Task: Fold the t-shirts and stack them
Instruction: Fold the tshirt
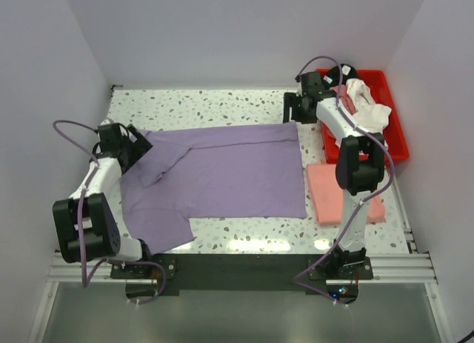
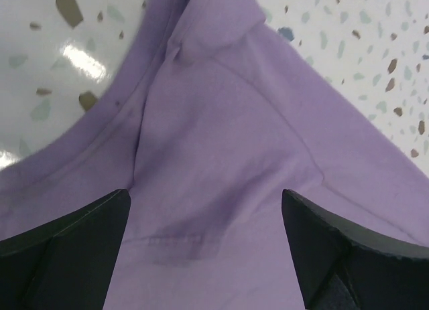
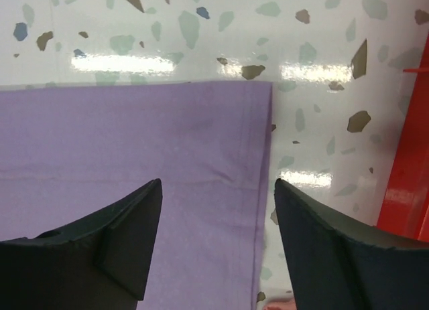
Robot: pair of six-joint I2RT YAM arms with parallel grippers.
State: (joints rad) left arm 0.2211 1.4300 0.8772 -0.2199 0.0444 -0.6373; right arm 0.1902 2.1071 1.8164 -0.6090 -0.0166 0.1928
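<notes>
Speckled terrazzo table [image 1: 222, 106] — lavender shirt [image 1: 237, 172] laid out, creased and folded over at its left part; left claw [image 2: 204, 196], right claw [image 3: 218, 183] both agape over cloth.

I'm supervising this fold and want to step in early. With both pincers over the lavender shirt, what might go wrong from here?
1. The right pincer straddles the hem corner of the lavender shirt, so it may catch only the edge and slip off.
2. The left pincer hangs over creased, overlapping cloth, so it may pinch extra layers and skew the fold.
</notes>
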